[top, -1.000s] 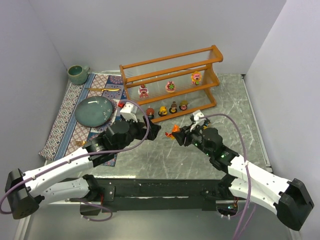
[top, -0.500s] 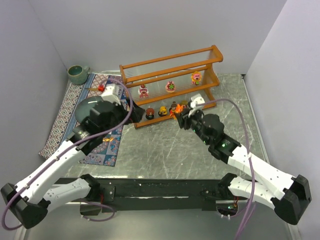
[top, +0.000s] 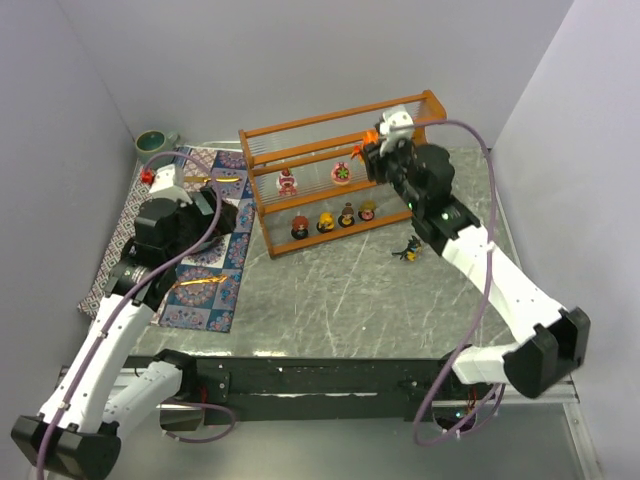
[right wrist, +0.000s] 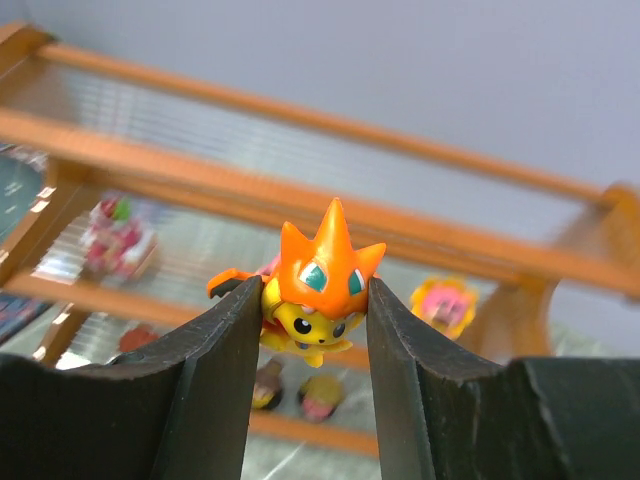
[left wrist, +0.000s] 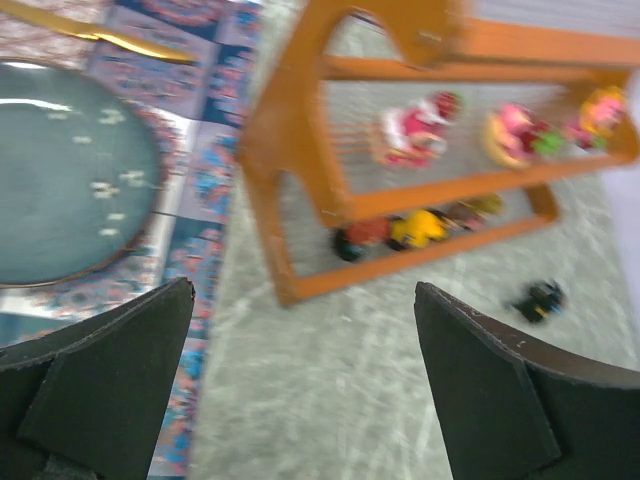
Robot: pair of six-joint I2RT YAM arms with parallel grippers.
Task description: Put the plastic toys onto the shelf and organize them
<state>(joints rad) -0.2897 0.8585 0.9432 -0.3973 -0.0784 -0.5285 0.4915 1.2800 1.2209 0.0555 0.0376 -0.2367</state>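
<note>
The shelf [top: 330,165] stands at the back, an orange-brown three-tier rack. My right gripper [top: 372,140] is up at its top tier, shut on an orange and yellow spiky toy [right wrist: 320,280]. Pink toys [top: 287,183] sit on the middle tier and several small toys [top: 326,222] on the bottom one. A black toy [top: 407,250] lies on the table in front of the shelf's right end. My left gripper [left wrist: 302,290] hangs open and empty over the mat's edge, left of the shelf [left wrist: 300,130], with the black toy [left wrist: 540,297] far to its right.
A patterned cloth mat [top: 130,235] covers the left of the table, with a blue-green plate [left wrist: 60,200] and gold cutlery [top: 210,179] on it. A green cup [top: 155,147] stands in the back left corner. White walls close in on three sides.
My right gripper has carried the orange toy from the table up to the shelf's top tier. The left arm has swung back left over the mat. The black toy now shows.
</note>
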